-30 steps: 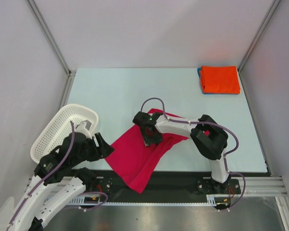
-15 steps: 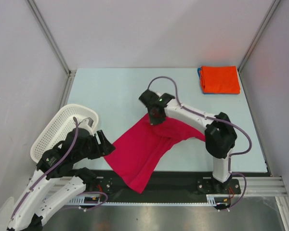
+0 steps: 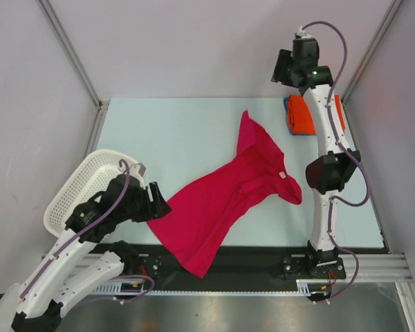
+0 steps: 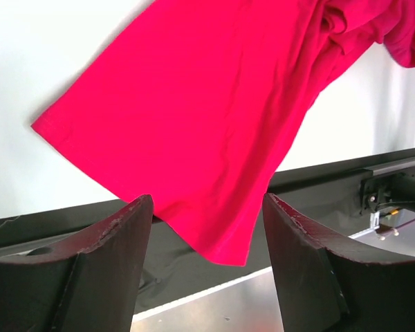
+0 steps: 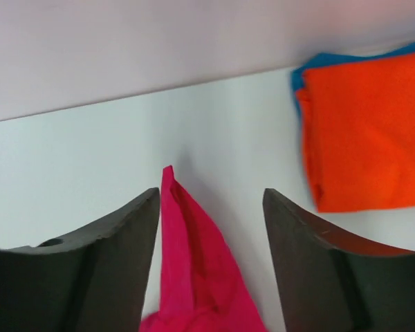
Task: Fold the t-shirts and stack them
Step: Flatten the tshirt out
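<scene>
There are three t-shirts. One red t-shirt (image 3: 221,204) lies rumpled in the middle of the desk (image 3: 159,131), and one folded orange t-shirt (image 5: 366,131) sits on one folded blue t-shirt (image 5: 311,66) in the far right corner, while one white basket (image 3: 76,187) sits at the left. Of the two end effectors, the left end effector (image 4: 207,207) is spread and holds nothing, just beside the red t-shirt's left edge. The right end effector (image 5: 211,207) is spread and holds nothing too, high up near the orange t-shirt and apart from the red one.

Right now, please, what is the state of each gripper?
Left gripper: open, holding nothing; the crimson t-shirt lies just ahead.
Right gripper: open, holding nothing.
</scene>
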Controlling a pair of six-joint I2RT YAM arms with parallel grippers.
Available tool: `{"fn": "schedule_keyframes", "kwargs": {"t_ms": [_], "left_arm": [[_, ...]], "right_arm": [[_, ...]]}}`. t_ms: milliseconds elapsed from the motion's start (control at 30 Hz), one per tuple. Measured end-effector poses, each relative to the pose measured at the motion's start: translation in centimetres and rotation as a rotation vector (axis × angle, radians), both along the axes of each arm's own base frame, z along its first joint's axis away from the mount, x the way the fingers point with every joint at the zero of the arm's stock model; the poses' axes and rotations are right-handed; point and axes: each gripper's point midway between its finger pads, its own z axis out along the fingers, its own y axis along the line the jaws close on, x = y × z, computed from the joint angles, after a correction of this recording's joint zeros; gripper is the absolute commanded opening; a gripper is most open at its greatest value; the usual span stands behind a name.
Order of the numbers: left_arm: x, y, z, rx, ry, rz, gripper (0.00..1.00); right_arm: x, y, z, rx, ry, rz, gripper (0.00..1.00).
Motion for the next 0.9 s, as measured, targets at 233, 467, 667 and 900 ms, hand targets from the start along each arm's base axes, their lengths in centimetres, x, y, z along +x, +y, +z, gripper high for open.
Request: {"fn": "schedule_keyframes", "kwargs": {"t_ms": [233,467,667,900], "left_arm": [[0.2,0.2,-2.0,0.047,0.044,0.004,0.72],[0.7,-0.4,-6.1,0.117,0.180,0.026,0.65],[0.7,-1.5,-9.5,0.161,0.296,0.020,0.66],[0.9,-2.3,-10.1,0.156,0.310,0.013,0.66]], "right_arm": [[-4.8,-2.9,-5.2,-0.029,0.205,-0.031,0.75],[-21.0,6.5,-13.8,-0.091,0.489,0.274,0.61],[-27.2,9.6,-19.2,-0.119,0.629,0.339,0.62],[-28.9,9.5,-22.7,-0.123,0.683,0.299,0.37]]}}
